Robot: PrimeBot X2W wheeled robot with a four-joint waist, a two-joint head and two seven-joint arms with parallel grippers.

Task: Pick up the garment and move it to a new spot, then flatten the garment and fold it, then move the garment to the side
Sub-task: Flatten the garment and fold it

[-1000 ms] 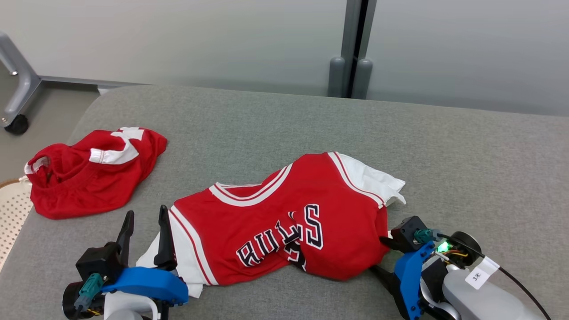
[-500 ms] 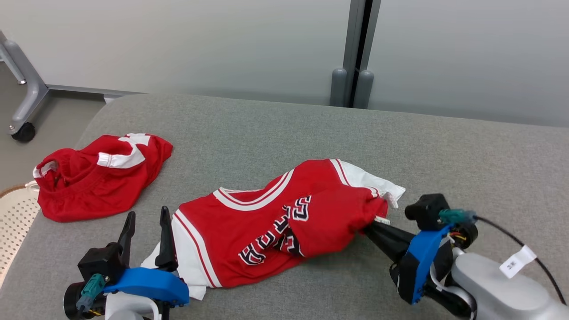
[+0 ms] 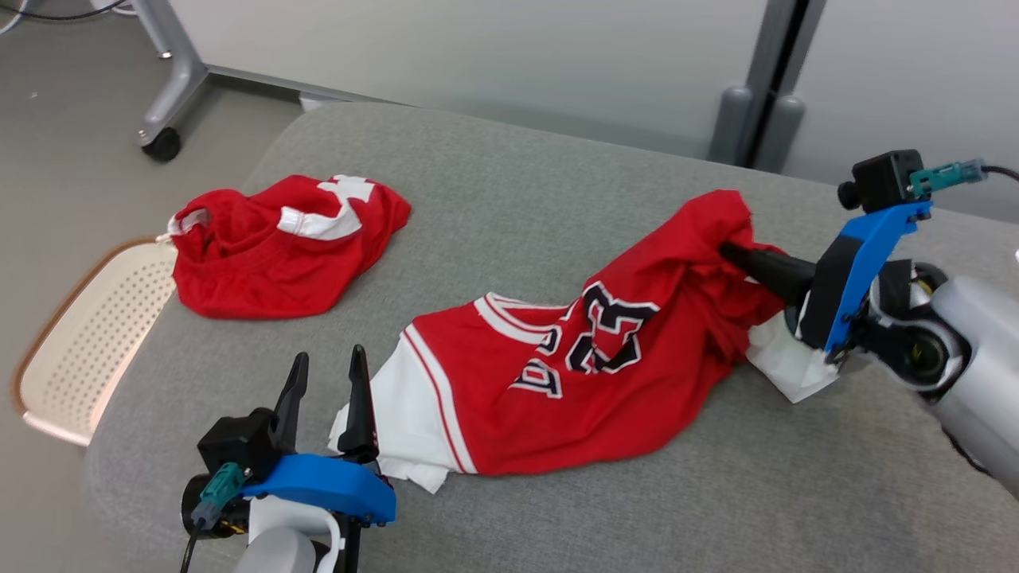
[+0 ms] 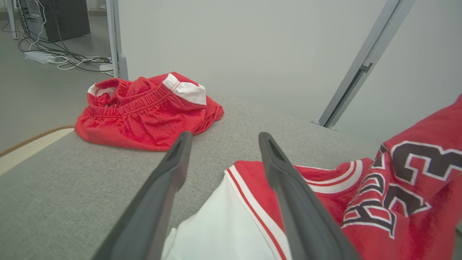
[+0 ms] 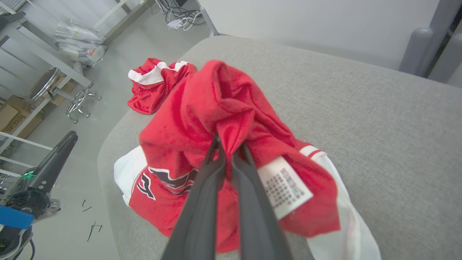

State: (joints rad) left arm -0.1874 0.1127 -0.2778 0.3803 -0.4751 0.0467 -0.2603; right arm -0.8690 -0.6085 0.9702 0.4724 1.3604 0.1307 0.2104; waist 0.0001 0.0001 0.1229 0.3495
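The garment [image 3: 605, 374] is a red basketball jersey with white trim and dark lettering, lying across the grey cushion [image 3: 517, 183]. My right gripper [image 3: 728, 251] is shut on a bunched red edge of the garment [image 5: 202, 108] and holds that end above the cushion, a white care label hanging beside the fingers. The other end, with its white sleeve, still rests on the cushion. My left gripper [image 3: 326, 370] stands open just left of that sleeve. In the left wrist view the left gripper [image 4: 223, 139] has nothing between its fingers, with the jersey [image 4: 397, 187] at the right.
A second red garment, shorts [image 3: 279, 247] with a white band, lies crumpled at the cushion's far left. A perforated cream basket [image 3: 72, 342] sits beside the cushion's left edge. A grey wheeled frame leg [image 3: 163, 87] stands on the floor behind.
My right gripper went from open to shut on the jersey's right edge and lifted it up and away, so the jersey now drapes and shows its number. The camera has also shifted. The left gripper stayed open.
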